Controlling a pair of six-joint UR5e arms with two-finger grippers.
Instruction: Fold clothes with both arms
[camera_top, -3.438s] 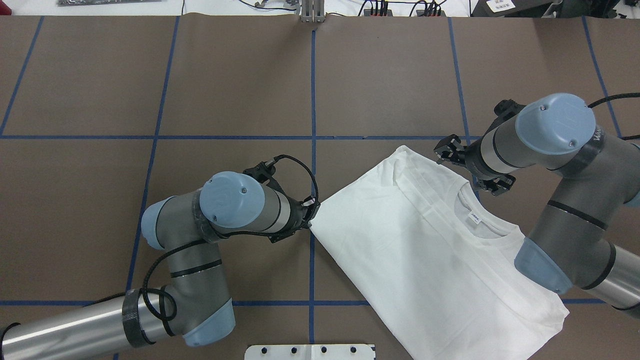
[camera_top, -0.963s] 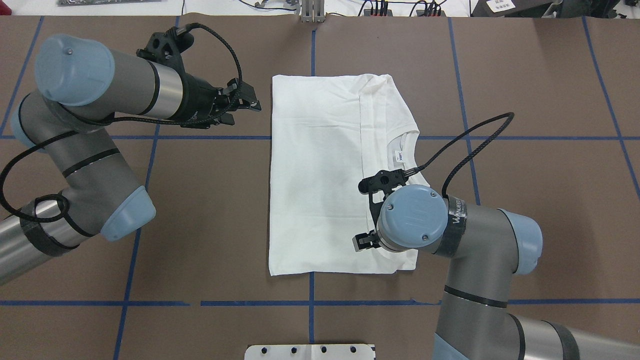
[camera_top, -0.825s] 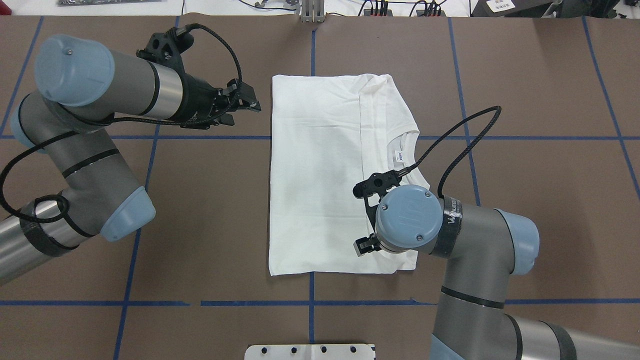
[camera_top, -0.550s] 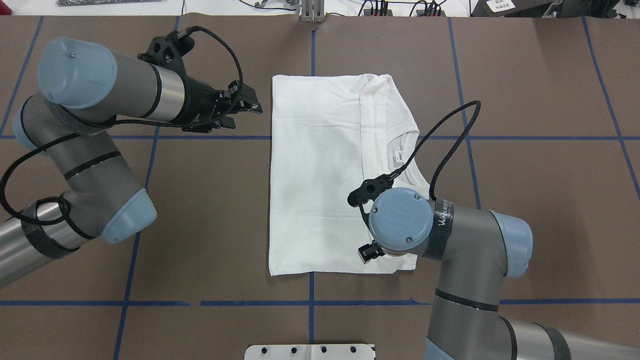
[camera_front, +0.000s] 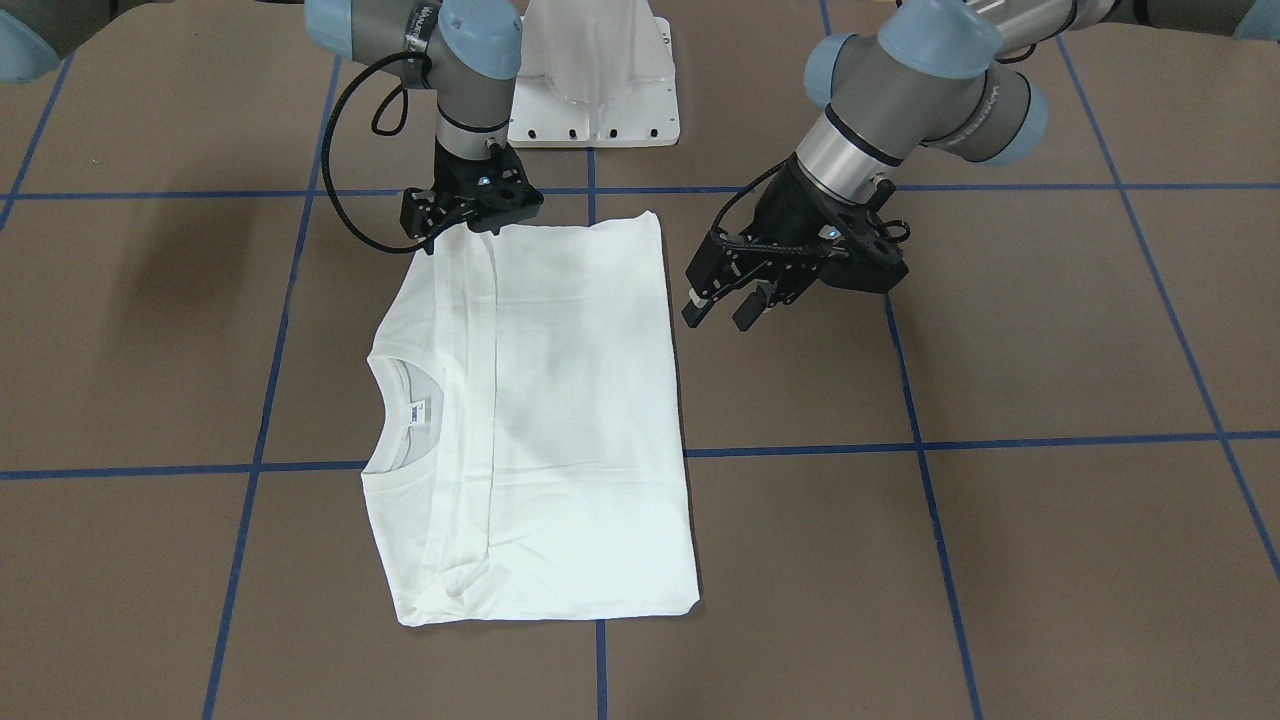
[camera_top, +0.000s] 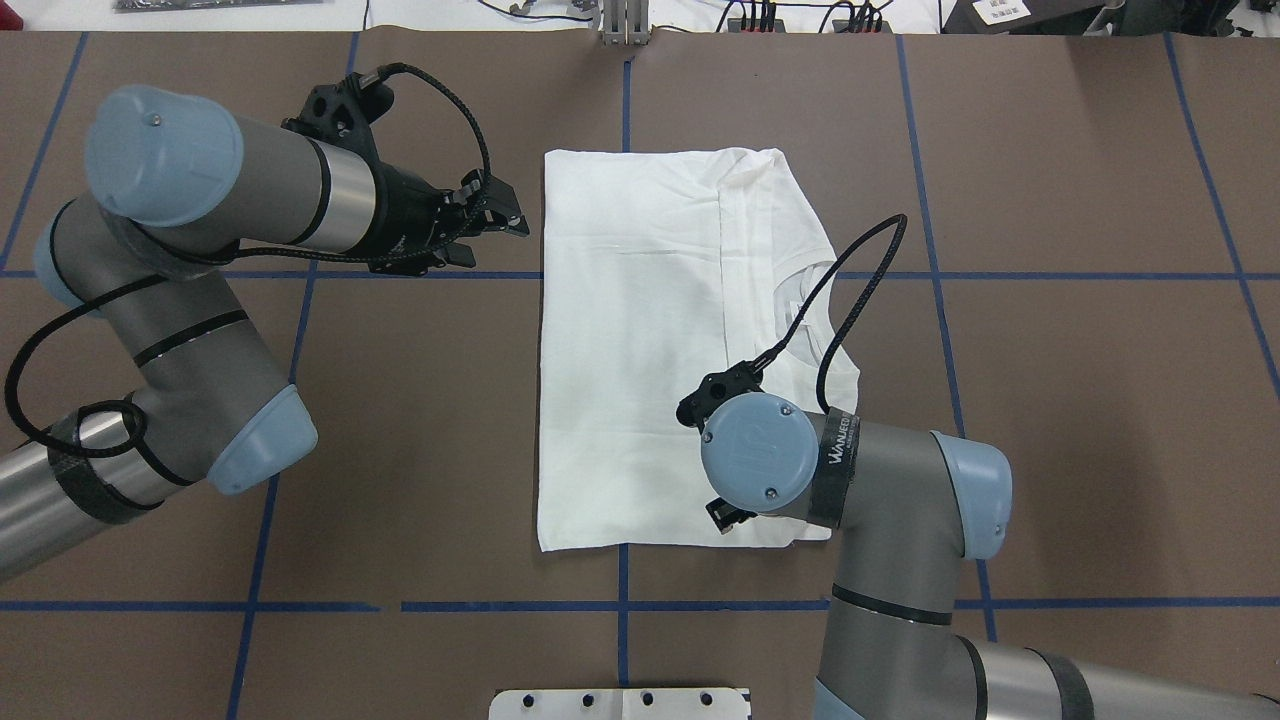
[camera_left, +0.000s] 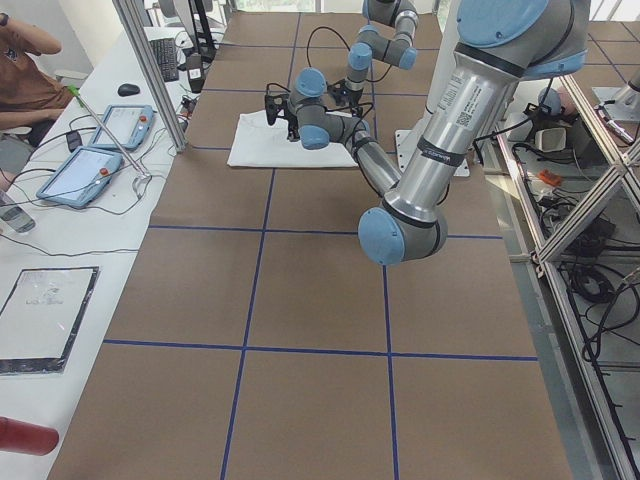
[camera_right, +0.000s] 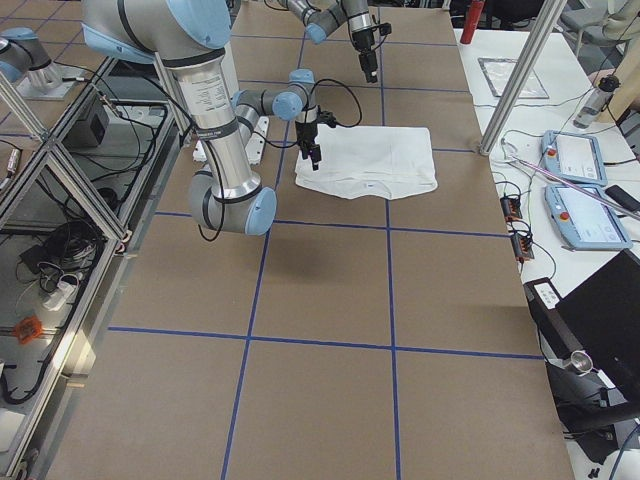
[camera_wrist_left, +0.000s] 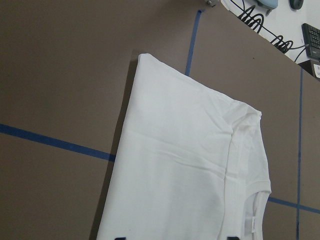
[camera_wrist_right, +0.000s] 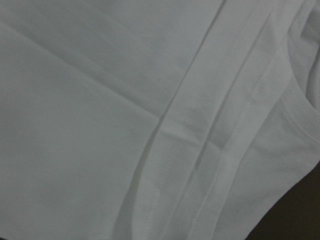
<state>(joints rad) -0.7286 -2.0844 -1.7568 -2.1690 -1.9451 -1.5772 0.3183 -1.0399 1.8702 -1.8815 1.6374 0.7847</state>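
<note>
A: fold status?

B: Brown paper-topped counter with a blue tape grid (camera_top: 1050, 400), one garment on it. Grey-silver tubular left arm with light blue joint caps (camera_top: 250, 190) reaches in from the side, angled down at the garment's long left edge. Matching grey-silver right arm (camera_top: 880, 480) stands over the near right corner, wrist straight down. My read is a top-down approach at the hem.

A: shirt?

B: White long-sleeved crew-neck shirt (camera_top: 640, 350) lies flat mid-counter as a tidy rectangle, sides turned in, neckline (camera_front: 400, 445) toward the robot's right. I'd call it partway done, a cross fold yet to come. Flat, squared edges give both arms clean corners to take.

A: tools?

B: Black cabled left tool (camera_front: 717, 318): fingers spread, nothing between them, raised off the counter just beside the left edge, clear of the cloth. Its wrist view takes in much of the shirt, so I'd say staged, not committed.
Black right tool (camera_front: 467, 225): low at the near hem, over the turned-in strip. Its wrist view is all fabric and seams, no fingers in frame, and in the overhead view the wrist is in the way. Still, it's spread, not pinching; can't tell if it's touching.

A: smallest?

B: Small neck label (camera_front: 417, 413), face up inside the neckline.
</note>
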